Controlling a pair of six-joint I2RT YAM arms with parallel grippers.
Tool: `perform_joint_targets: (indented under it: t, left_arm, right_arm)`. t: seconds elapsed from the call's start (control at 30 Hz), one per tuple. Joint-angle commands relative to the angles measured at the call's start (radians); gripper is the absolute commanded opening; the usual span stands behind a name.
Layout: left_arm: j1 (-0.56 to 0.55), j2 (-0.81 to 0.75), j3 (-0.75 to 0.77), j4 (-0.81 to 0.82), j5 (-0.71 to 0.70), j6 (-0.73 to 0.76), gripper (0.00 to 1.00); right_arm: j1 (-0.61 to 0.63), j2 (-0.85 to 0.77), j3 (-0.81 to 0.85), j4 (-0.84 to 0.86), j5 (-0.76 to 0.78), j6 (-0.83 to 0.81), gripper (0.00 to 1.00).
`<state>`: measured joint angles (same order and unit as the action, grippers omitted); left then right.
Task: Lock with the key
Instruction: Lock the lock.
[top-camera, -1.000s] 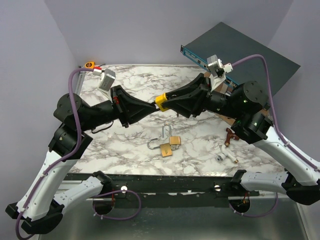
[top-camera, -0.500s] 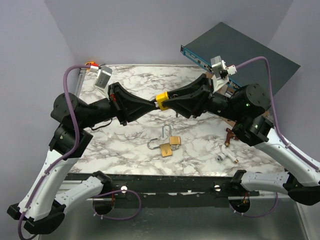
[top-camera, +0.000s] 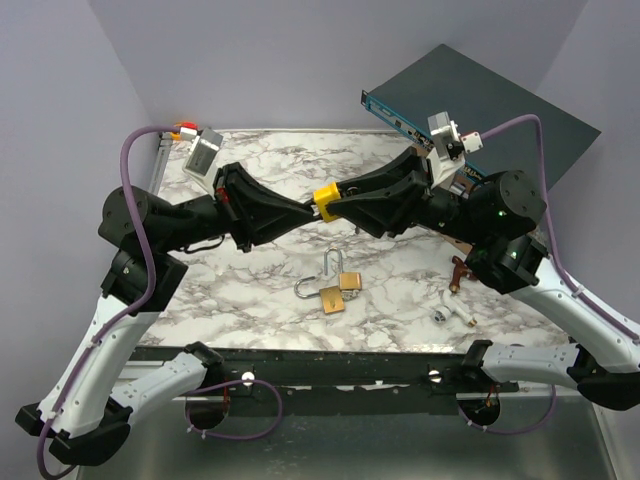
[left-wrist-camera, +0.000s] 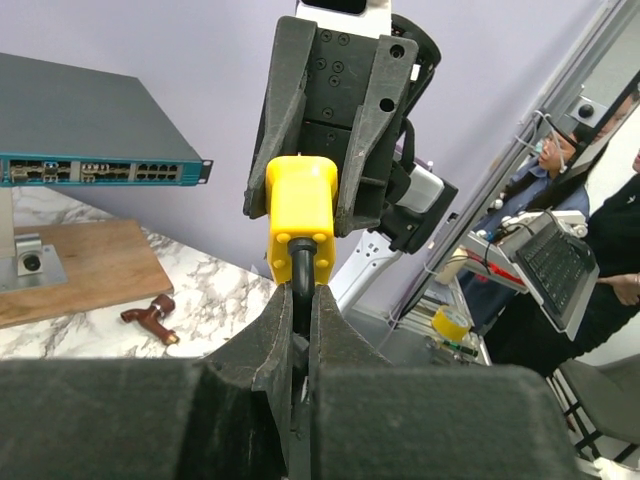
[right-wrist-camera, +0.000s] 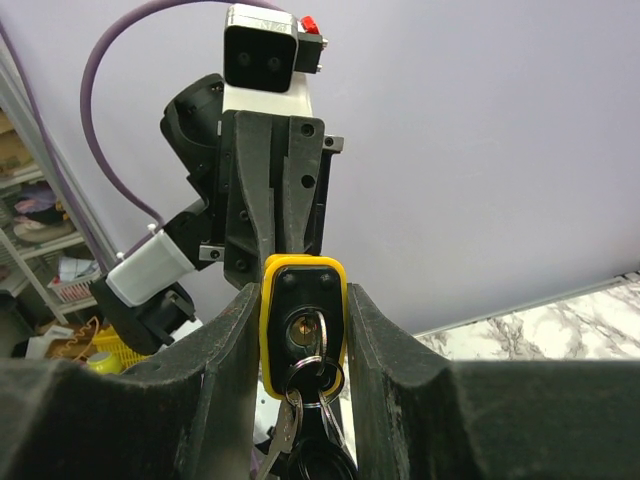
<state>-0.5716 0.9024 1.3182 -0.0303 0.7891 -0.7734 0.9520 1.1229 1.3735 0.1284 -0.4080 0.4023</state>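
The yellow padlock (top-camera: 324, 198) hangs in mid-air above the marble tabletop (top-camera: 270, 160), pinched between the two arms where they meet nose to nose. The right claw (right-wrist-camera: 303, 300) is clamped on the padlock's yellow body, one finger pressed to each side. From the right wrist view you can see a key (right-wrist-camera: 311, 332) sitting in the keyhole on the padlock's end face, with a ring and more keys dangling beneath it. On the opposite end of the padlock, the left claw (left-wrist-camera: 301, 300) is closed tight on the black shackle (left-wrist-camera: 301, 262), its fingers nearly touching around it. Straight below the padlock, lying on the tabletop, are two brass padlocks (top-camera: 333, 298) side by side, one with a silver shackle swung open. Down and to the right of the yellow padlock rests a reddish-brown piece (top-camera: 459, 270). Further right and behind the padlock, a teal-fronted network switch (top-camera: 490, 100) stands propped over a wooden board (left-wrist-camera: 90, 265).
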Motion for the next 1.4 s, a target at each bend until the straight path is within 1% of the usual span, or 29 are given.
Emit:
perform_joint_targets:
  t: [0.0, 0.27, 0.5, 0.73, 1.1, 1.37]
  left_arm:
    - [-0.045, 0.066, 0.03, 0.175, 0.05, -0.073, 0.0]
    - [-0.05, 0.109, 0.083, 0.177, 0.048, -0.097, 0.0]
    - [-0.069, 0.149, 0.137, 0.134, 0.031, -0.085, 0.0]
    - [-0.095, 0.195, 0.195, 0.076, 0.013, -0.065, 0.0]
    - [-0.129, 0.275, 0.31, -0.07, -0.026, -0.015, 0.0]
    - [-0.107, 0.232, 0.298, -0.122, -0.028, 0.04, 0.0]
  right_arm:
    - [0.071, 0.129, -0.062, -0.209, -0.072, -0.028, 0.01]
    - [0.108, 0.139, -0.065, -0.232, -0.03, -0.051, 0.01]
    - [0.14, 0.15, -0.065, -0.259, 0.025, -0.078, 0.01]
    - [0.162, 0.156, -0.076, -0.274, 0.056, -0.095, 0.01]
    - [0.203, 0.181, -0.073, -0.326, 0.124, -0.137, 0.01]
    - [0.204, 0.131, -0.069, -0.352, 0.215, -0.154, 0.01]
